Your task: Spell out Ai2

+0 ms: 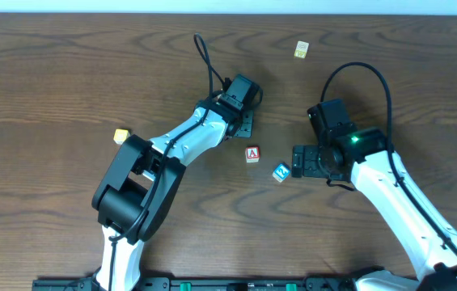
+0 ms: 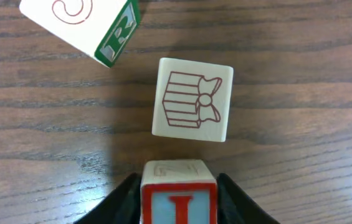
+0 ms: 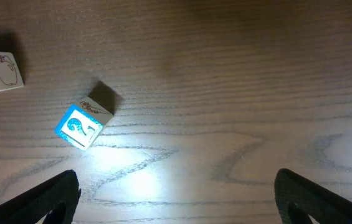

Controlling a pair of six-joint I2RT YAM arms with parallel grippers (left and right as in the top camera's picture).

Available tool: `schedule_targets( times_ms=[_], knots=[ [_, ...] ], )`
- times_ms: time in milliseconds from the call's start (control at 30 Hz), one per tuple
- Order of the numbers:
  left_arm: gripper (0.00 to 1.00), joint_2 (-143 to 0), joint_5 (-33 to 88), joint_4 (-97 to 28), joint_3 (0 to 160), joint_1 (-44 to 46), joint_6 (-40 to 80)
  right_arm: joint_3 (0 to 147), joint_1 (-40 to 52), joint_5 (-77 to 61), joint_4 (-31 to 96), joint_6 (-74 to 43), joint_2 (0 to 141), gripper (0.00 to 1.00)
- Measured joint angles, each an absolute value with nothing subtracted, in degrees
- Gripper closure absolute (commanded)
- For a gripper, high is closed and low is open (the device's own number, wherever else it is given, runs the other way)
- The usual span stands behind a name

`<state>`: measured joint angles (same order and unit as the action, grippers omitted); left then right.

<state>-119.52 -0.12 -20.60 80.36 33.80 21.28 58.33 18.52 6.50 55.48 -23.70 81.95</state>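
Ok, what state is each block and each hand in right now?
Left hand: opening around the I block.
Right hand: open, empty.
I block: being released, letter facing the wrist camera.
A block: loose, A face up.
2 block: loose, 2 face up, turned askew.
Gift-picture block: loose, lying flat.
R block: loose, partly out of view.

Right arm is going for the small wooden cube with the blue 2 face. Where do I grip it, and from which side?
Take the wooden blue 2 cube by two opposite wooden side faces, from straight above. It lies flat but skewed to the open right gripper, so turn the wrist first.
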Motion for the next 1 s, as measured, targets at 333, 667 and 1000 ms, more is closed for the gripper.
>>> schedule_targets(
  times_ms=[333, 667, 1000],
  knots=[
    [0.43, -119.5, 0.0, -21.7, 81.1, 33.8, 21.4, 58.3, 18.5, 6.5, 55.5, -23.7, 82.0, 0.01],
    [0.40, -112.9, -2.8, -37.1, 83.4, 33.8, 19.4, 58.3, 18.5, 6.5, 55.6, -24.6, 82.0, 0.01],
    [0.35, -109.2, 2.7, -43.0, 83.6, 36.6, 20.4, 58.3, 18.5, 6.6, 51.4, -24.8, 82.0, 0.01]
  ],
)
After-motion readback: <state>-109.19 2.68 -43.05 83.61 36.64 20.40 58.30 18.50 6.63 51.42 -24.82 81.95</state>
